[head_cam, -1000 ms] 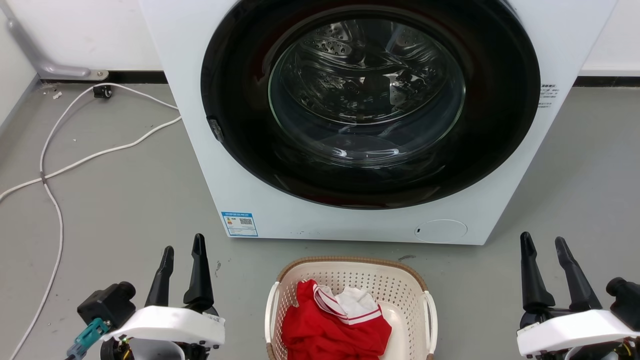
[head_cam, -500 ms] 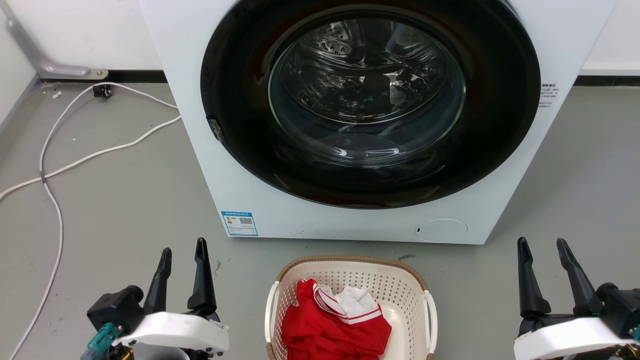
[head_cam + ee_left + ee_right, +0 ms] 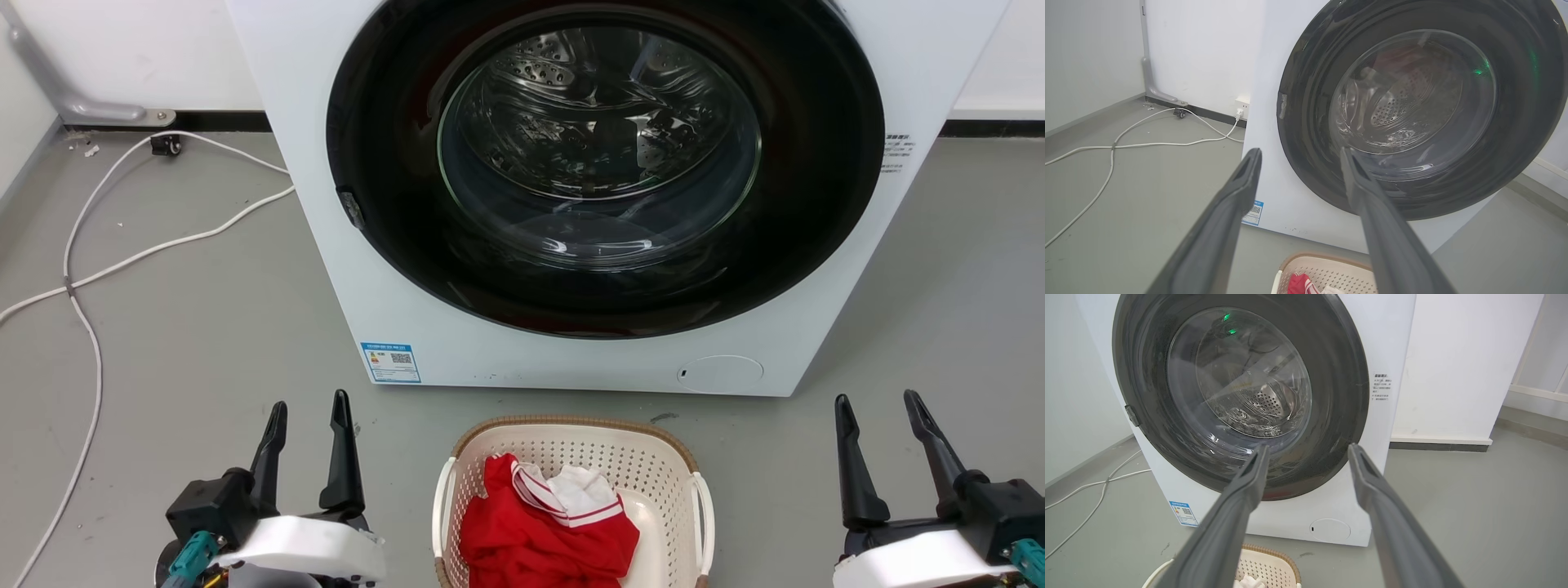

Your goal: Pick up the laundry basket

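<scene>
Sitting on the floor (image 3: 204,327) just in front of the washing machine (image 3: 343,269), the laundry basket (image 3: 571,423) lies between both grippers, one white handle (image 3: 442,510) toward each; the left gripper (image 3: 310,400) stands slightly nearer than the right gripper (image 3: 873,397), both with jaws apart, holding nothing.

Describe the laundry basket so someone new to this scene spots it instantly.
Find the big white washing machine with the round dark door. On the grey floor just in front of its base sits the laundry basket. It is the cream perforated tub with a brown woven-look rim, white side handles and red-and-white clothing inside.
</scene>
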You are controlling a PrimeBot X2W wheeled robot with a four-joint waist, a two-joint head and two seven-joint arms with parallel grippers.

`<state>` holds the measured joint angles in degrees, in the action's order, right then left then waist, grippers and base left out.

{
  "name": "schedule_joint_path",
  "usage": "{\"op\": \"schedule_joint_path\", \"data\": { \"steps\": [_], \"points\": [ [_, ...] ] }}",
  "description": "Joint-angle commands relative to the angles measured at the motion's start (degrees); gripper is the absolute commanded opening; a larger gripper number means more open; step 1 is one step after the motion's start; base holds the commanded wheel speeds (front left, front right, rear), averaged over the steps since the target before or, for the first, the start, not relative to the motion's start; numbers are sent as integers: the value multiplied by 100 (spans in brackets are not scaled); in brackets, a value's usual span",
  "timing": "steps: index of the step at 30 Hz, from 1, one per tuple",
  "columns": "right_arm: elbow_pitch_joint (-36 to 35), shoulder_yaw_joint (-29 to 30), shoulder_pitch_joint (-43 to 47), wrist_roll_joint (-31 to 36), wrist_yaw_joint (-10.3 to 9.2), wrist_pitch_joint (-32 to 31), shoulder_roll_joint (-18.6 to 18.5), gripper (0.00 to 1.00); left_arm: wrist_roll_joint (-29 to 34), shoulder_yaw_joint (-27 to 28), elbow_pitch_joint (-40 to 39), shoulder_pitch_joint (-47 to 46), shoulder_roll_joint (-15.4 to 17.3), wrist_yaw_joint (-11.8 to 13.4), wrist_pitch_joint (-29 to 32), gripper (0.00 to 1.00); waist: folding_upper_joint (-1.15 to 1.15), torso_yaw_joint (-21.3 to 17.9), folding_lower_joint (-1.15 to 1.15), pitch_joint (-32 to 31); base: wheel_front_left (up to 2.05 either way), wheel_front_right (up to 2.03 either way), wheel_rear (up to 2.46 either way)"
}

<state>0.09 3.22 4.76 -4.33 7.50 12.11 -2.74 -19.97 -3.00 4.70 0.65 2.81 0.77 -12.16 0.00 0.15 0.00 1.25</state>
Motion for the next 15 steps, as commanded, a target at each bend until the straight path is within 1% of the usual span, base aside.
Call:
{"op": "schedule_joint_path", "data": {
  "steps": [1, 15],
  "points": [
    [-76, -2, 28, 150, -2, 60, -23, 100, 133, -7, -54, 2, 10, 30, -48, 100, 0, 1, 0, 3, 0, 0, 0],
    [-190, -12, 119, 809, -2, 206, -23, 100, 735, -51, -114, 77, 11, 70, -206, 100, 0, -5, 0, 12, 0, 0, 0]
  ]
}}
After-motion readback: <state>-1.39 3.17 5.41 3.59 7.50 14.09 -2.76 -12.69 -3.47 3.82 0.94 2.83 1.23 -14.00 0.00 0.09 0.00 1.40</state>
